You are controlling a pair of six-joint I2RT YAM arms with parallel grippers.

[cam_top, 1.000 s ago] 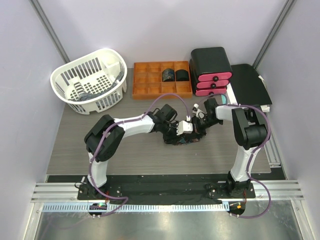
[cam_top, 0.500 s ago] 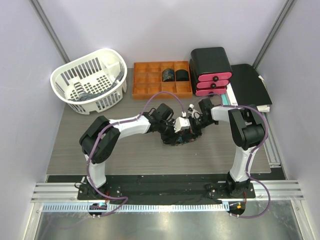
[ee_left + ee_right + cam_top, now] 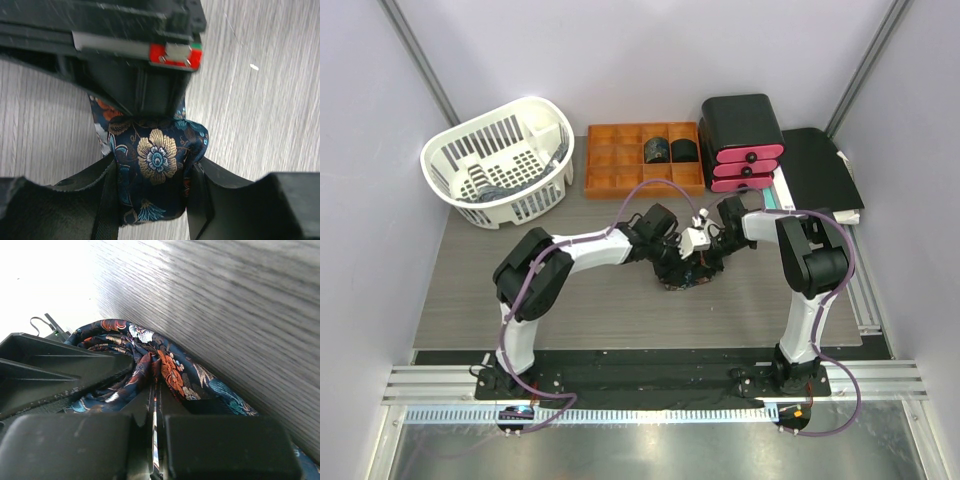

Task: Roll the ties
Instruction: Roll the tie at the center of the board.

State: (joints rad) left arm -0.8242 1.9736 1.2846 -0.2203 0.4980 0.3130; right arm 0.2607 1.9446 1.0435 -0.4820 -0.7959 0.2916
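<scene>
Looking through the left wrist camera, I see the left gripper (image 3: 152, 197) closing on a bunched fold of the tie (image 3: 157, 155), dark navy with gold, blue and orange flowers, its fingers on both sides of the cloth. Just above it the right gripper (image 3: 154, 405) faces it from the opposite side; on its own camera the pads are together, with a thin edge of the same fabric pinched in the slit. From overhead, both meet over the middle of the grey table (image 3: 570, 310), where the bundle lies. Two rolled ties (image 3: 658, 150) sit side by side in the orange tray (image 3: 620, 172) at the back, well apart from the grippers.
</scene>
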